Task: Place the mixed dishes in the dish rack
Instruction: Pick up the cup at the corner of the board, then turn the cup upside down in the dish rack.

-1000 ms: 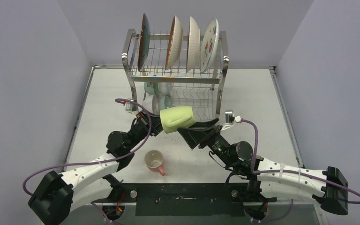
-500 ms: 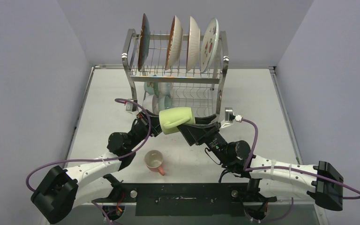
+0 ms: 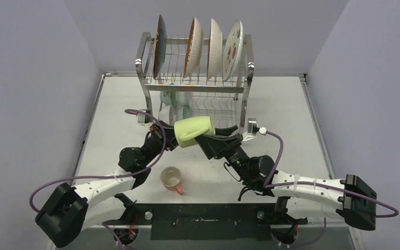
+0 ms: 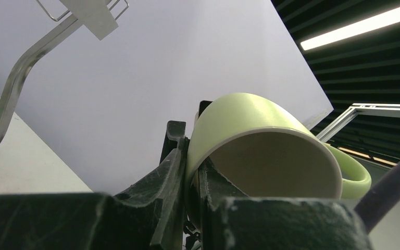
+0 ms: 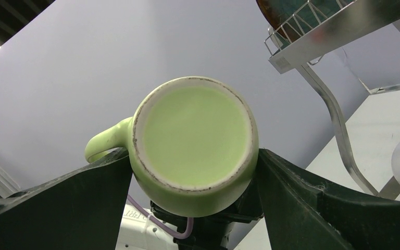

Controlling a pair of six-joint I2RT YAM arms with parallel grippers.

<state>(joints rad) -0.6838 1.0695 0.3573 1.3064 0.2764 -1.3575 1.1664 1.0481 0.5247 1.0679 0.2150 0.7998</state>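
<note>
Here: glossy cylindrical green mug (image 3: 191, 131), rim pinched in left claw (image 4: 190, 159).

Bowls (image 3: 173, 107) filling the dish rack's (image 3: 145, 57) lower left, bare slots (image 3: 216, 107) to their right.

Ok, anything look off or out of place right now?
Nothing broken or spilled. Only oddity: the green mug hangs sideways in mid-air, rim pinched by the left hand, right hand flanking its base. The pink mug sits on the table, unloaded.
</note>
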